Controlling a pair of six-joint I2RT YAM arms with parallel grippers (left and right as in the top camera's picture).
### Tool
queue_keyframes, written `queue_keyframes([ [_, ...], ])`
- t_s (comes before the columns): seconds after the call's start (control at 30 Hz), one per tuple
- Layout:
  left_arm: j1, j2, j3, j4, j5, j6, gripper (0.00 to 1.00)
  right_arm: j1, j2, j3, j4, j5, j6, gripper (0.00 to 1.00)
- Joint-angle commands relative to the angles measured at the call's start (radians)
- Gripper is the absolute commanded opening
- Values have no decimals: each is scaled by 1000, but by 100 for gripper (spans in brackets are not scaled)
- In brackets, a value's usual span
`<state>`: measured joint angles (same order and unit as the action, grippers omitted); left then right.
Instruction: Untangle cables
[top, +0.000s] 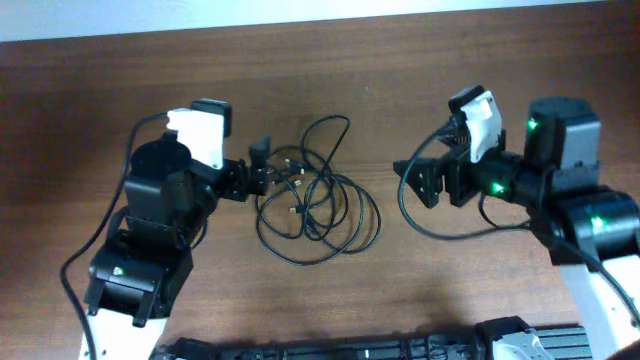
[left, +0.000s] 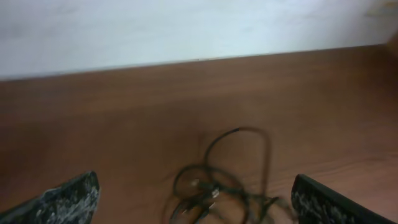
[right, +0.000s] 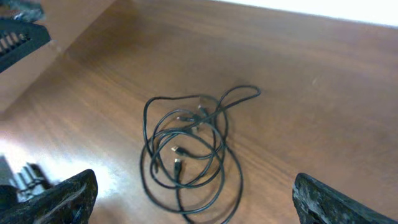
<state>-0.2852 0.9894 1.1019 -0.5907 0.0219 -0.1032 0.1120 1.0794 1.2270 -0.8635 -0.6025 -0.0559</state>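
The cables (top: 300, 188) lie loosely looped mid-table (top: 400, 60). The left gripper (top: 264, 168), jaws apart, sits at the tangle's left edge; whether it touches is unclear, and its wrist view blurs and crops the cords. The right gripper (top: 428, 183), jaws apart, stands well apart.

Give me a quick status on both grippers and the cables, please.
Left gripper open, at the left edge of the cables; can't tell whether it touches them. Right gripper open, standing apart from them. Cables tangled in loose loops on the table. Nothing seen in the way.
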Motion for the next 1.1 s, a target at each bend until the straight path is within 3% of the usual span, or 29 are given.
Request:
queue_keyframes([
  [0.0,92,0,7,-54,-29,-42,99,-1,92,11,-1,-31,127,99],
  [0.5,153,0,7,-138,-29,-38,99,66,515,11,54,-222,172,99],
  [0.73,153,0,7,-154,-30,-38,99,189,606,11,335,-174,433,99],
  [0.97,153,0,6,-184,-30,-38,99,267,713,11,469,-103,606,93],
  [1.0,153,0,6,-190,-30,-38,99,274,727,11,488,-103,616,89],
  [1.07,153,0,6,-193,-30,-38,99,281,743,11,521,-100,615,59],
])
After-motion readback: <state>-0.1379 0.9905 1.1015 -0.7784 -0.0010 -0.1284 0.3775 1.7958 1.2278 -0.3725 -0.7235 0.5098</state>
